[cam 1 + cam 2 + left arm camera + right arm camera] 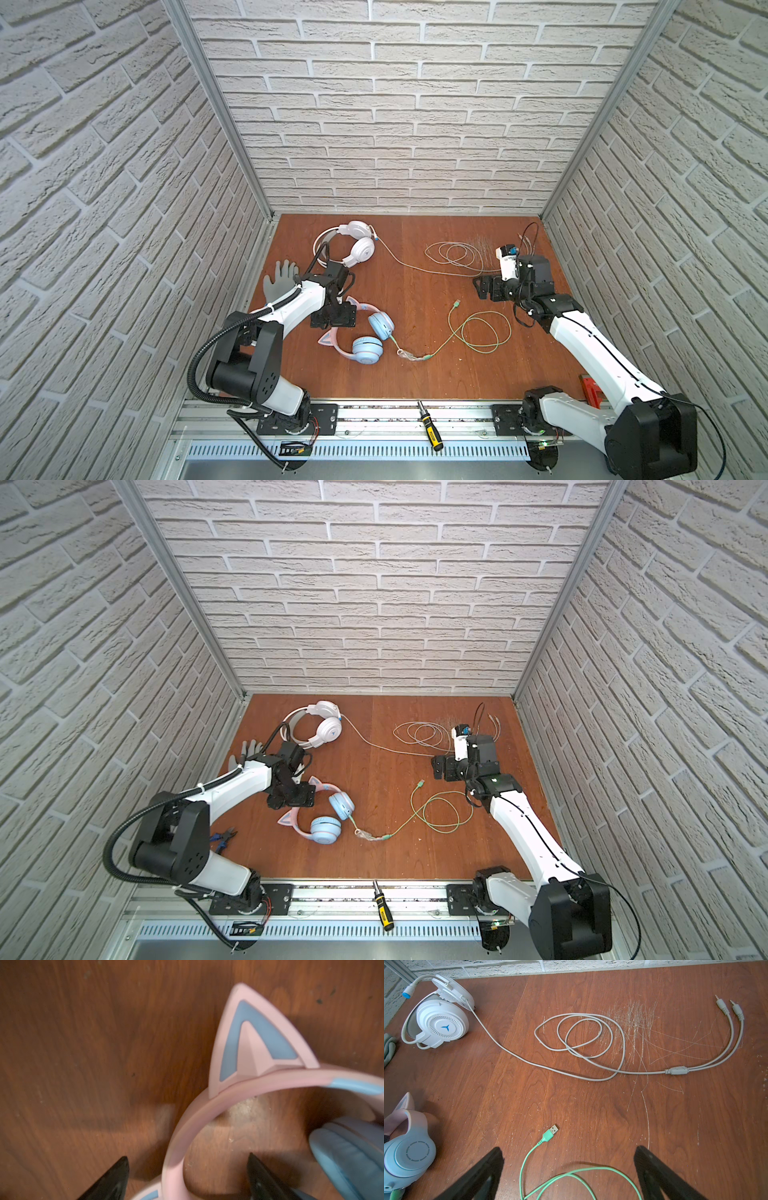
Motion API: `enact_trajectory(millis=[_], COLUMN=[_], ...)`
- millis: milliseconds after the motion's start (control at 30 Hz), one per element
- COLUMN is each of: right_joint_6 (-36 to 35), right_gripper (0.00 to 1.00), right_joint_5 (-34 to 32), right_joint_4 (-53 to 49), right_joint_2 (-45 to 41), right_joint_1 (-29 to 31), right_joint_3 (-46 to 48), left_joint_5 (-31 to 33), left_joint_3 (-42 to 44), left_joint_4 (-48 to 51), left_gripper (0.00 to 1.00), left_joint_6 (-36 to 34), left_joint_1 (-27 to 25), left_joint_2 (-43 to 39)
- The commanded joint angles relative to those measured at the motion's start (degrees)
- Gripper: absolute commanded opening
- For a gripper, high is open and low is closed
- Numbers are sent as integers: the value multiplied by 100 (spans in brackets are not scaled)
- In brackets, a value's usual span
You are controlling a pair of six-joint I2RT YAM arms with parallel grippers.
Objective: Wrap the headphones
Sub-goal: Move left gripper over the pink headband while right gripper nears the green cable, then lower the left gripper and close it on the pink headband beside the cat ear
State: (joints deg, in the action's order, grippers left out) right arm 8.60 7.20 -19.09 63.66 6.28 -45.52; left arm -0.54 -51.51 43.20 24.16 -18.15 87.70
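Note:
The pink cat-ear headphones [381,325] [326,831] with light-blue cups lie at the front left of the wooden table. My left gripper [334,320] [187,1156] is over their band [207,1109]. It is open, with the pink band between the jaws and a gap on each side. Their green cable loops to the right and ends in a USB plug [456,304] [549,1135]. My right gripper [484,286] [568,1148] hangs open above that cable and holds nothing. The white headphones [357,245] [440,1024] rest at the back left. Their white cable, with a splitter [677,1071], is loosely coiled at the back right.
A grey glove [280,280] lies by the left wall behind my left arm. Pliers [224,837] sit at the front left. A screwdriver [430,428] rests on the front rail. A red object [592,388] is at the front right. Brick walls close three sides.

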Motion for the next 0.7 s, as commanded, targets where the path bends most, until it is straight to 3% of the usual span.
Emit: enact_trajectory(millis=[0,267,433,667], right_joint_6=[101,119,235,225], right_gripper=[99,99,99,99], right_joint_5=[-52,-61,-57,-42], right_joint_4=[160,163,207,266], right_joint_2=[-71,-56,-123,-167], right_joint_1=[72,90,110,125], right_joint_3=[43,54,158,235], left_joint_5=[26,141,-130,-44], left_joint_3=[-192,-249,34,304], left_joint_4=[-35,148,-281,-489], left_gripper=[82,69,61,49], left_joint_6=[-125,-143,546,1478], left_joint_1=[-31,-76,-91,-162], left_joint_2=[195,362,327,255])
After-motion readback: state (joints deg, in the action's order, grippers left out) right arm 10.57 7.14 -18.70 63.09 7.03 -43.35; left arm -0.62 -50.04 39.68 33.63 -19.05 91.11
